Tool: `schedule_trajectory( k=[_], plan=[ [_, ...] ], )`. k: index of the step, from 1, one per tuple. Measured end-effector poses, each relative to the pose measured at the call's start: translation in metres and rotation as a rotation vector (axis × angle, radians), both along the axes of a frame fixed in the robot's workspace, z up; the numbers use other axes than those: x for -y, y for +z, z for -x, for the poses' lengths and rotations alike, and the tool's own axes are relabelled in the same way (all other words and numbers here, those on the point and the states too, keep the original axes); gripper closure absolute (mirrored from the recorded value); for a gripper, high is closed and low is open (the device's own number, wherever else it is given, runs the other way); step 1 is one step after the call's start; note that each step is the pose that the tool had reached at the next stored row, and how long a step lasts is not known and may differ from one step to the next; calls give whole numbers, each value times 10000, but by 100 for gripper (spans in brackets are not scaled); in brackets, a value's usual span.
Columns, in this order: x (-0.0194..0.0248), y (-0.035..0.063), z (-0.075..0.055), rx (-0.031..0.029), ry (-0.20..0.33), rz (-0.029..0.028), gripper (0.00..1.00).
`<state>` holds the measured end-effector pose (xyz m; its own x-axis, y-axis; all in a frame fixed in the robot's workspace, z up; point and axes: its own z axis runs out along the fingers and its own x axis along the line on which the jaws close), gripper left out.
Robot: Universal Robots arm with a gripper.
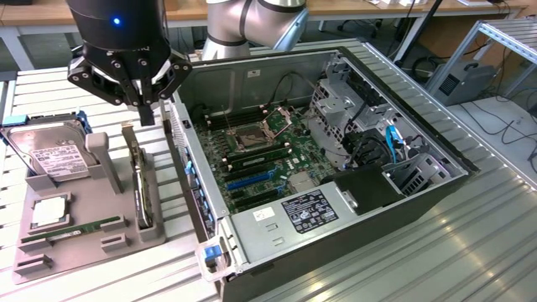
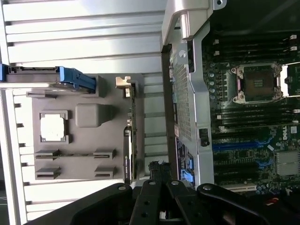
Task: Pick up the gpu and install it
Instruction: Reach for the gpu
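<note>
The gpu [image 1: 143,182] stands on its long edge in a slot of the grey holder [image 1: 100,242], beside the open computer case [image 1: 277,233]. Seen from the wrist, the gpu [image 2: 131,140] is a thin dark strip with its pale end bracket [image 2: 123,82] at one end. My gripper [image 1: 147,115] hangs high on the case side of the card, a little clear of it. Its fingers are shut together with nothing between them. In the wrist view my gripper [image 2: 157,169] shows between the card and the case wall.
The holder also carries a hard drive [image 1: 50,157], a square processor [image 1: 50,211] and a green RAM stick [image 1: 71,229]. Inside the case lies the motherboard [image 1: 260,157] with blue slots [image 1: 249,182]. The case wall [image 1: 188,176] rises right beside the holder.
</note>
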<state>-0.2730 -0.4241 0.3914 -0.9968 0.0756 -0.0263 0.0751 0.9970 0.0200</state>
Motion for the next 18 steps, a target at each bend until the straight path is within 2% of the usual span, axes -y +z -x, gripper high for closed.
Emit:
schedule_trajectory(
  k=[18],
  plan=[
    [84,-5,98,0,-1,45,89]
  ],
)
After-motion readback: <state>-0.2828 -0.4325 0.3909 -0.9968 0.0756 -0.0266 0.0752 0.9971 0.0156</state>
